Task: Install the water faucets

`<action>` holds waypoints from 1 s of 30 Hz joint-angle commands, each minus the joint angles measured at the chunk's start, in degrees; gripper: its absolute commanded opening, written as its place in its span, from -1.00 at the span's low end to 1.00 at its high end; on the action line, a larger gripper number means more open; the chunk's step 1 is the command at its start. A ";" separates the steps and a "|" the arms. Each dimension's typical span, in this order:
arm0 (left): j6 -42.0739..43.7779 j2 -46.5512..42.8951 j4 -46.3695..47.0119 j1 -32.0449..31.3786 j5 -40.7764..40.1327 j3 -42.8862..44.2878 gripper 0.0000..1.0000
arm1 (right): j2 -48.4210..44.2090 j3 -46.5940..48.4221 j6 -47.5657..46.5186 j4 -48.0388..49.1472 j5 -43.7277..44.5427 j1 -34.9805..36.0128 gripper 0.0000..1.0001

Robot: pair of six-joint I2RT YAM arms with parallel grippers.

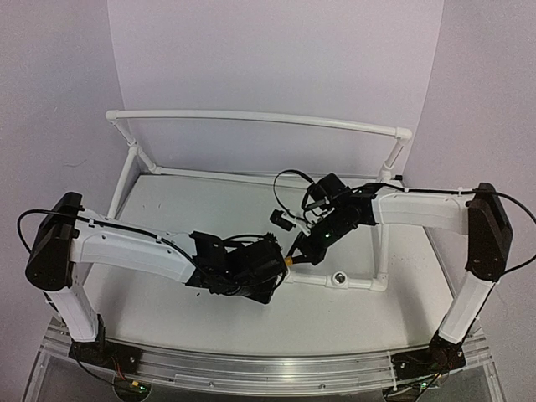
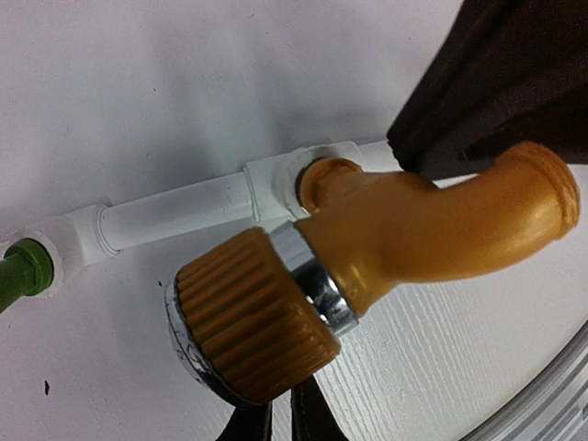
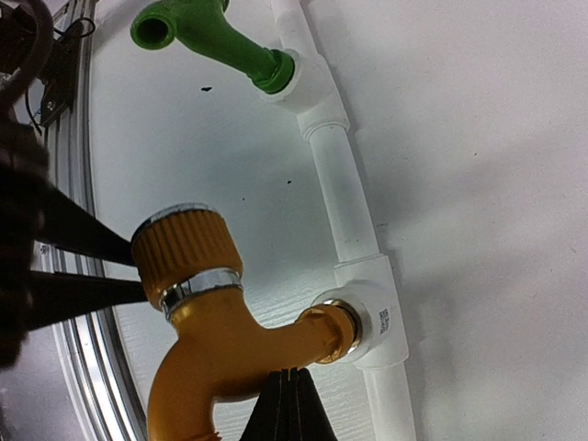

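On the near bar of the white pipe frame (image 3: 344, 197) I see the gold faucet (image 3: 230, 340) with its threaded end seated in a round socket. The green faucet (image 3: 211, 41) sits in the next socket on the same bar. My left gripper (image 3: 140, 273) has its two fingers a little apart, with the tips against the ribbed knob of the gold faucet. My right gripper (image 3: 289, 377) has its fingers pressed together, with the tips touching under the neck of this faucet. A small sticker (image 3: 383, 319) on the socket carries print that is too small for me to read.
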 commanded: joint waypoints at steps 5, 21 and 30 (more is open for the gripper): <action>0.64 -3.38 3.38 2.12 -4.65 0.81 -0.82 | -3.50 -3.12 -1.44 -0.78 -4.11 1.74 -1.00; 0.73 -5.86 7.44 3.90 -4.14 -1.81 -0.81 | -8.27 -2.38 -0.92 -0.83 0.02 0.92 -1.00; -0.64 -6.11 7.36 4.53 -4.64 -2.80 -0.79 | -6.76 1.33 -2.71 -0.94 3.22 0.57 -1.00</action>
